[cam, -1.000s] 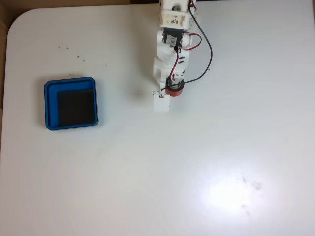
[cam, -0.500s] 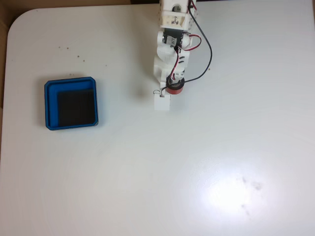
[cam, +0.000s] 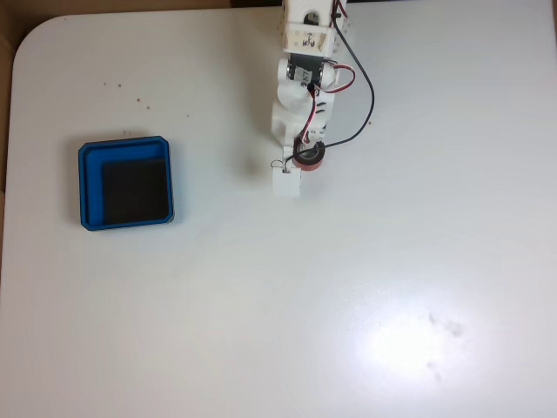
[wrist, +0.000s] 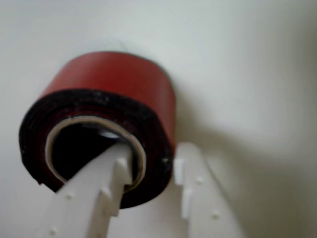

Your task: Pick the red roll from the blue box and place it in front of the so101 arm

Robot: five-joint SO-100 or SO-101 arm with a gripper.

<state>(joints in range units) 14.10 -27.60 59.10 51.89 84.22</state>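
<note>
Between the gripper [wrist: 151, 171] fingers: red roll [wrist: 106, 99], wall pinched, one finger in its core. Blue box [cam: 126, 184] empty, well off sideways. Pick done; release left.

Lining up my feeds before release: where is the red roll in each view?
Fixed view: red roll upper centre, at the arm's tip, far right of the blue box.
Wrist view: red roll centre-left, its wall between the end effector fingers.
Shared landmark: the white tabletop.
</note>
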